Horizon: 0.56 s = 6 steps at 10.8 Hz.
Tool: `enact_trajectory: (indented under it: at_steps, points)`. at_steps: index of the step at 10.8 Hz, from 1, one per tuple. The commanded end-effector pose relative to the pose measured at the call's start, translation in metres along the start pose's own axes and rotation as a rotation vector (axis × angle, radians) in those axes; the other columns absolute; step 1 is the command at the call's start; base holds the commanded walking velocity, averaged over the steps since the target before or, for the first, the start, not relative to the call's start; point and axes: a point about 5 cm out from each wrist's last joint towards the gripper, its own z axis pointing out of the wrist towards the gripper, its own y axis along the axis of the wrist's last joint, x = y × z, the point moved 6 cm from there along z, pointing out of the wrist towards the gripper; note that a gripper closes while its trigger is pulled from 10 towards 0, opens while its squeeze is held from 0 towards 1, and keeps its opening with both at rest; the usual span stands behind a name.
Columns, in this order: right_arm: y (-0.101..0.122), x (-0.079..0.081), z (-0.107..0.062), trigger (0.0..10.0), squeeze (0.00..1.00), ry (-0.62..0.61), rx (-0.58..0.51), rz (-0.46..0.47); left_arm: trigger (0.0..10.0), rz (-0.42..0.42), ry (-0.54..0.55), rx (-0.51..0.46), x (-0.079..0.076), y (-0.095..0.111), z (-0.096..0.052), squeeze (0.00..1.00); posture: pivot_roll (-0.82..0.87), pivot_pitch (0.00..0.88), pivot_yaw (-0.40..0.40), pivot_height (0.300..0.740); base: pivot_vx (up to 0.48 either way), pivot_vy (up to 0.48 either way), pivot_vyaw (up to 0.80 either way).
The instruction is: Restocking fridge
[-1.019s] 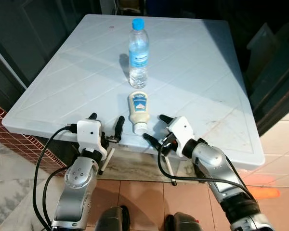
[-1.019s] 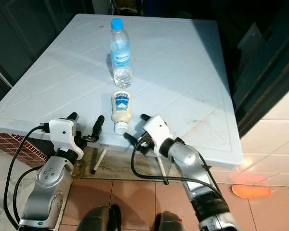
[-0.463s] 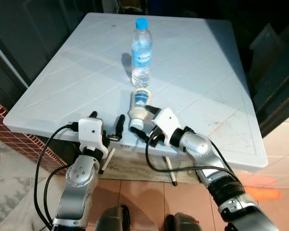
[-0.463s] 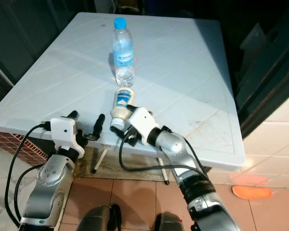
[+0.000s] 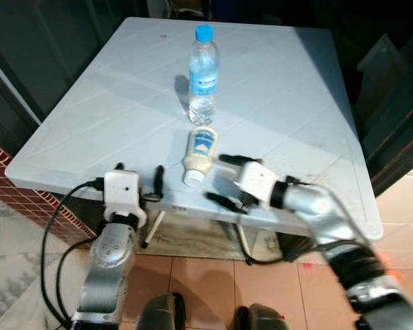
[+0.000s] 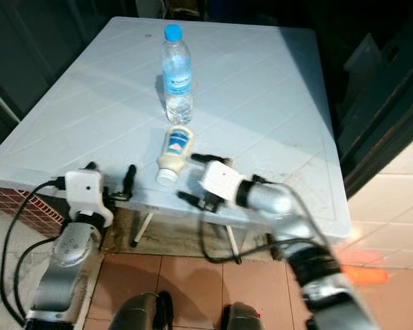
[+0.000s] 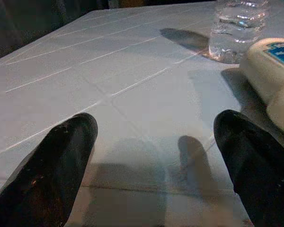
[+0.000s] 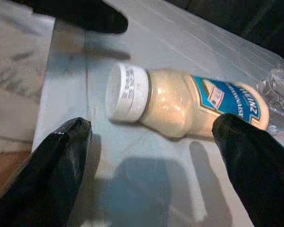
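White table (image 5: 289, 103) — one water bottle (image 5: 202, 75), one mayonnaise bottle (image 5: 199, 155) (lying); left gripper (image 5: 138, 183) and right gripper (image 5: 227, 180) spread.

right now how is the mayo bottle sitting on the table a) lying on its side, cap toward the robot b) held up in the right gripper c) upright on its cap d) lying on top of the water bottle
a: the mayo bottle lies flat on the table, white cap toward the near edge, just in front of the upright water bottle; the open right gripper is beside it, not gripping.

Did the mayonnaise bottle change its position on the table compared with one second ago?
Yes. The mayonnaise bottle still lies below the upright water bottle, but its white cap end has swung toward the robot's left and it now lies tilted. The open right gripper is beside it.
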Motion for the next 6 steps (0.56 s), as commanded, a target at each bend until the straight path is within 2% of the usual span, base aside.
enact_trajectory:
  at_steps: [1,4,6]
  points:
    - [0.006,0.007,-0.001,10.0,0.0,0.094,-0.006,-0.071,10.0,0.012,0.013,0.014,0.012,-0.004,-0.008,0.0,-0.01,0.095,0.032,0.74,0.0,0.0,0.0]
    - [0.006,0.005,-0.002,10.0,0.0,0.22,0.01,-0.191,10.0,0.091,0.121,0.015,0.049,-0.007,-0.024,0.0,0.02,0.089,0.023,0.74,0.0,0.0,0.0]
    - [0.002,0.003,0.003,10.0,0.0,0.241,0.024,-0.312,10.0,0.111,0.155,0.023,0.058,-0.009,-0.03,0.0,0.03,0.089,0.018,0.74,0.0,0.0,0.0]
